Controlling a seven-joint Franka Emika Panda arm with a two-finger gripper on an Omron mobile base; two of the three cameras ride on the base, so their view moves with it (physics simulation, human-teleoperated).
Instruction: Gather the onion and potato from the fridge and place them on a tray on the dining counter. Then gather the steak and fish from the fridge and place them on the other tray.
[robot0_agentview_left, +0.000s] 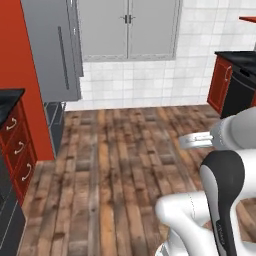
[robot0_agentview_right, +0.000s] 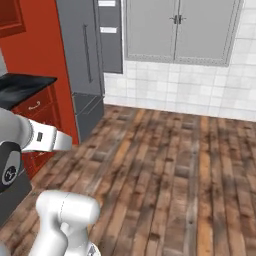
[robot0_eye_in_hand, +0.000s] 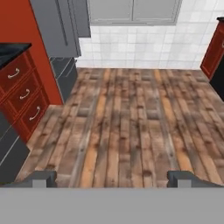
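On the left, three red drawers (robot0_eye_in_hand: 24, 94) are sitting one under another, and each one is wearing one small curved handle. A black counter top (robot0_eye_in_hand: 11, 50) is lying over them. All three drawers are staying shut, so I cannot tell what is inside.

Next comes the fridge (robot0_agentview_left: 52, 50), tall and grey, standing against a red wall panel (robot0_agentview_left: 27, 75). One long bar handle (robot0_agentview_left: 63, 51) is running down its door. In the right base view, two small white labels or bins are showing high up on the darker grey part beside it. The fridge is ahead and to the left of the arm.

In the middle, the wooden floor (robot0_eye_in_hand: 127, 122) is stretching out in brown planks. Behind it, two grey doors (robot0_agentview_left: 127, 30) are hanging side by side on a white tiled wall (robot0_agentview_left: 150, 80).

On the right, one more red cabinet (robot0_agentview_left: 220, 85) is standing under a black top.

The gripper (robot0_eye_in_hand: 113, 179) is hanging over the floor. Its two fingers (robot0_eye_in_hand: 41, 178) are standing far apart, wide open, holding nothing.
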